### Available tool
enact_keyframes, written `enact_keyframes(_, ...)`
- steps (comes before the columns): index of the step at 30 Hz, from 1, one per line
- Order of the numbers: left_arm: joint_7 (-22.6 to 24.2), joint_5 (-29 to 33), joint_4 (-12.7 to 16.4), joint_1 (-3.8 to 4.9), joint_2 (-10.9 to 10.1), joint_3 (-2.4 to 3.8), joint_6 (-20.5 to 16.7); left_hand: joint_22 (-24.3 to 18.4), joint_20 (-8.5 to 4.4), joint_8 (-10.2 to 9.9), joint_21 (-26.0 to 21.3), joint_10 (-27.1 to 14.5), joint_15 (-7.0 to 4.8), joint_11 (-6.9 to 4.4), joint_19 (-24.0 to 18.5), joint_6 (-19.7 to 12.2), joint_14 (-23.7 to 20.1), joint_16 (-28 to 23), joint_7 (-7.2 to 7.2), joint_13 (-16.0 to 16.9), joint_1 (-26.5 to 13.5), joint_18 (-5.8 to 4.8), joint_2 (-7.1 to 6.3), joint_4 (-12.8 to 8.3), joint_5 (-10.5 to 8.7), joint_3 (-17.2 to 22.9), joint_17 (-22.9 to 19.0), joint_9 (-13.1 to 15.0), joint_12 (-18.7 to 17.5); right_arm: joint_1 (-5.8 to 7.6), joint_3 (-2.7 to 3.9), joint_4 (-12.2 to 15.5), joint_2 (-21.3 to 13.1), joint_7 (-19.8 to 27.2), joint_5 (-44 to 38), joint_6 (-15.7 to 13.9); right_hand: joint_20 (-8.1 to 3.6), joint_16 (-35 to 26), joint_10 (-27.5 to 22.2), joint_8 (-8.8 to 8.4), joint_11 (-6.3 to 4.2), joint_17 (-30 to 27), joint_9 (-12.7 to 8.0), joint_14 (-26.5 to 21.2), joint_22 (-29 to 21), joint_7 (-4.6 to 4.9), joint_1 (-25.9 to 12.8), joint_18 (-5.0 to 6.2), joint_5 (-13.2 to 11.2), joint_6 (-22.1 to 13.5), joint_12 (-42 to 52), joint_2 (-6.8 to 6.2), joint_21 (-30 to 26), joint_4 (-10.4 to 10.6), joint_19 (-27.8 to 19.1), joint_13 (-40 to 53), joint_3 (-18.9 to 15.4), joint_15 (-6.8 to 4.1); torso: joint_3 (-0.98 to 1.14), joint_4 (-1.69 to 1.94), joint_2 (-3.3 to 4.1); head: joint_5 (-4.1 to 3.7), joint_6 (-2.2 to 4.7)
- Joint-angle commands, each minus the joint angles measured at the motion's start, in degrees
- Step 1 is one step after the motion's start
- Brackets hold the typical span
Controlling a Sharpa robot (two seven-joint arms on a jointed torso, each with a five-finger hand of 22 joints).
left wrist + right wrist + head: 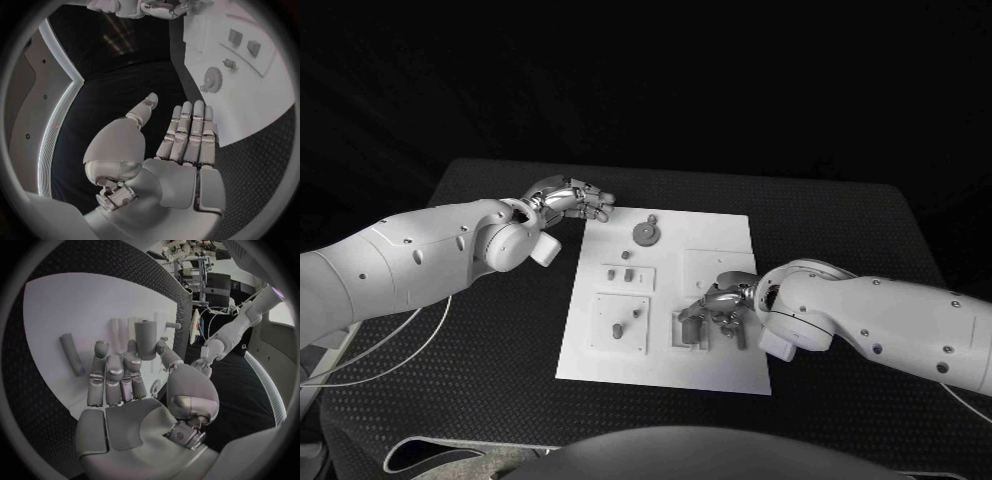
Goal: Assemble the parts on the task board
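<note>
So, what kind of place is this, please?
Probably a robotics lab or test bench. A white task board with small grey parts, one a gear, lies on a black table. The right wrist view shows cluttered equipment racks behind.

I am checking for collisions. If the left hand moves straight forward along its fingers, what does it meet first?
Probably the task board. In the left wrist view the open left hand points its straight fingers toward the board's near edge, with the gear part further on. Depth is unclear; the hand might pass above the edge.
</note>
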Motion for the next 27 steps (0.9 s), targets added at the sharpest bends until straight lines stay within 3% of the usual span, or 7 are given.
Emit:
enact_keyframes(1,0.31,0.32,0.11,0.04,0.06,0.02,0.93,-0.09,0.06,0.22,0.16,-0.17,0.24,0.03,-0.41,-0.34,-0.13,-0.22,0.04,0.00,-0.63,-0.43,0.10,-0.08,-0.07,0.37,0.09,-0.08,0.06,-0.25,-0.18,0.02,0.13,0.00,-0.71,0.61,-0.12,0.27,0.34,-0.18,-0.12,-0.14,-0.13,-0.38,1.02,0.12,-0.26,0.77,0.16,0.47,-0.25,-0.28,0.29,0.24,0.20,-0.10,0.32,-0.31,-0.01,-0.05,0.00,0.08,-0.07)
enact_keyframes(8,0.30,0.32,0.14,0.04,0.03,0.02,0.96,-0.09,0.07,0.22,0.16,-0.18,0.25,0.03,-0.43,-0.34,-0.14,-0.24,0.04,0.00,-0.66,-0.43,0.11,-0.09,-0.07,0.39,0.12,-0.09,0.06,-0.27,-0.18,-0.01,0.25,0.03,-0.87,0.51,-0.12,0.42,0.34,-0.29,-0.12,-0.37,-0.10,-0.46,1.00,0.12,-0.70,0.77,0.16,0.52,-0.25,-0.68,0.28,0.41,0.23,-0.18,0.52,-0.31,-0.06,-0.06,0.00,0.16,-0.12)
enact_keyframes(13,0.27,0.32,0.15,0.04,0.02,0.02,0.99,-0.09,0.07,0.23,0.17,-0.18,0.25,0.03,-0.44,-0.34,-0.14,-0.25,0.04,0.00,-0.68,-0.43,0.10,-0.10,-0.07,0.40,0.14,-0.09,0.07,-0.27,-0.18,0.03,0.24,0.06,-0.87,1.97,-0.13,0.56,0.35,-0.41,-0.12,-0.61,-0.07,-0.54,0.99,0.12,-1.26,0.77,0.15,0.56,-0.24,-1.01,0.27,0.65,0.26,-0.25,0.72,-0.31,-0.07,-0.04,-0.01,0.16,-0.16)
enact_keyframes(27,0.42,0.32,0.17,0.04,-0.05,0.01,0.74,-0.09,0.07,0.23,0.18,-0.19,0.25,0.03,-0.45,-0.36,-0.15,-0.28,0.05,0.00,-0.70,-0.43,0.09,-0.13,-0.07,0.44,0.19,-0.09,0.07,-0.27,-0.19,-0.13,0.41,0.24,-1.14,2.31,-0.10,1.06,-0.15,-1.14,0.06,-1.73,0.06,-1.29,0.96,0.29,-3.72,0.77,0.15,0.30,-0.37,-4.54,0.01,2.51,-0.02,-0.57,2.02,-0.21,-0.07,-0.04,-0.01,0.14,-0.39)
